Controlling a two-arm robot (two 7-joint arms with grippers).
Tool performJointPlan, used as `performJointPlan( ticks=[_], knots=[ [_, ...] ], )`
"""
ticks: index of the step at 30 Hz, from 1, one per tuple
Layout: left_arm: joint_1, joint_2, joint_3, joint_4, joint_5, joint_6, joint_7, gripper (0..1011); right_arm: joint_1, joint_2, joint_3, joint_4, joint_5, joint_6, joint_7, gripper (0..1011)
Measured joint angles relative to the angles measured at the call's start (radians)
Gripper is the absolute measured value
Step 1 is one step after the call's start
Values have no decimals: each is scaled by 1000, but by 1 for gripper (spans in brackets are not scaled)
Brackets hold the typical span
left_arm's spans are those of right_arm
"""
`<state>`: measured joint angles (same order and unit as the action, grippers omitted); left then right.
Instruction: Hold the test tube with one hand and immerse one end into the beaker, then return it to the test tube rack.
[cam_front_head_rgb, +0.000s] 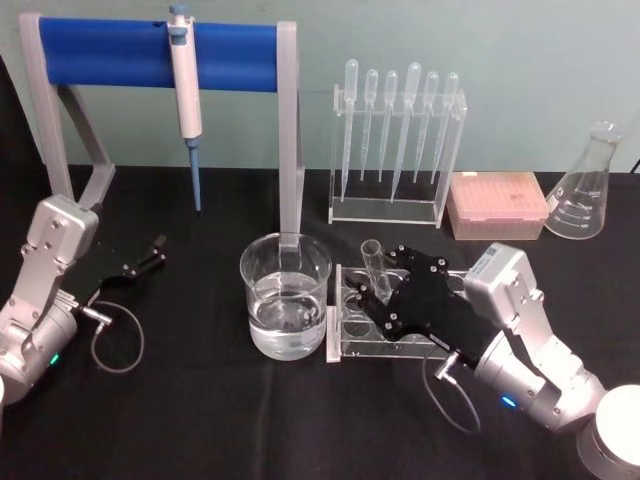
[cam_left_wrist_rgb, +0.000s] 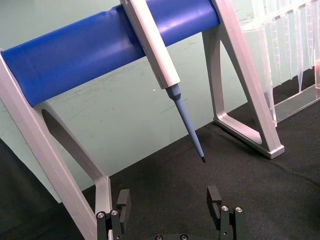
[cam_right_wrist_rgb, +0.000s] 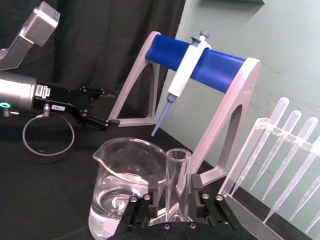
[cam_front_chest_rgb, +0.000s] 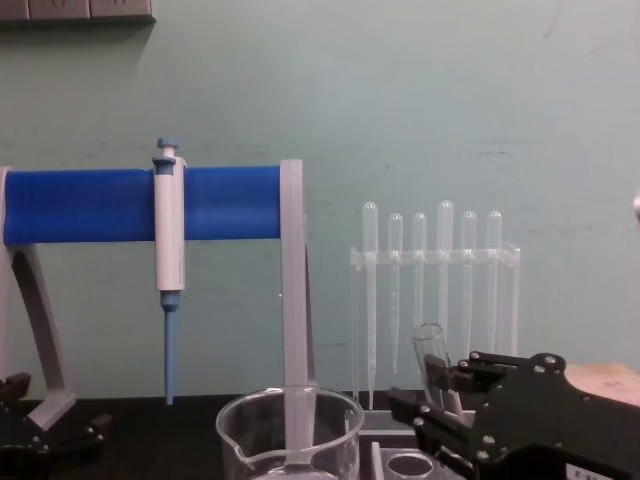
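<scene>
On the black worktop (cam_front_head_rgb: 200, 420) the beaker (cam_front_head_rgb: 285, 295) sits just left of the rack (cam_front_head_rgb: 340, 345), so I judge the dip a short swing. My right claw (cam_right_wrist_rgb: 176, 196) is closing on the tube (cam_front_head_rgb: 371, 258) below its mouth, over the rack (its bottom end is hidden). Its long axis is near upright, mouth up, leaning slightly left. My left claw (cam_left_wrist_rgb: 170, 205) rests released, far left.

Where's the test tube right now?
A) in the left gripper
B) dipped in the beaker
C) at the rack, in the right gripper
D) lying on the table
C: the test tube stands tilted over the rack with the right gripper closing on it, beside the beaker.
</scene>
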<state>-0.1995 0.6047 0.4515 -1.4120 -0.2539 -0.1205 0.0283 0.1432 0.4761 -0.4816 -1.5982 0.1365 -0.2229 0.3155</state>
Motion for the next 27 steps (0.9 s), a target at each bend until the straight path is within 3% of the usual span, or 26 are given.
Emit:
performJointPlan(
  ticks=[4, 7, 14, 17, 20, 21, 26, 27],
  knots=[
    [0, 0, 0, 0, 0, 0, 0, 1000, -10, -3, 14, -11, 2, 5, 2, 281],
    [0, 0, 0, 0, 0, 0, 0, 1000, -19, -4, 25, -24, 11, 9, 6, 229],
    [0, 0, 0, 0, 0, 0, 0, 1000, -50, -6, 79, -86, 99, 58, 40, 226],
    [0, 0, 0, 0, 0, 0, 0, 1000, -64, -7, 117, -138, 176, 129, 69, 226],
    [0, 0, 0, 0, 0, 0, 0, 1000, -63, -4, 132, -169, 216, 192, 85, 225],
    [0, 0, 0, 0, 0, 0, 0, 1000, -57, 2, 139, -191, 239, 239, 94, 225],
    [0, 0, 0, 0, 0, 0, 0, 1000, -12, 28, 151, -243, 284, 356, 107, 225],
    [0, 0, 0, 0, 0, 0, 0, 1000, -12, 28, 151, -243, 284, 356, 107, 225]
  ],
)
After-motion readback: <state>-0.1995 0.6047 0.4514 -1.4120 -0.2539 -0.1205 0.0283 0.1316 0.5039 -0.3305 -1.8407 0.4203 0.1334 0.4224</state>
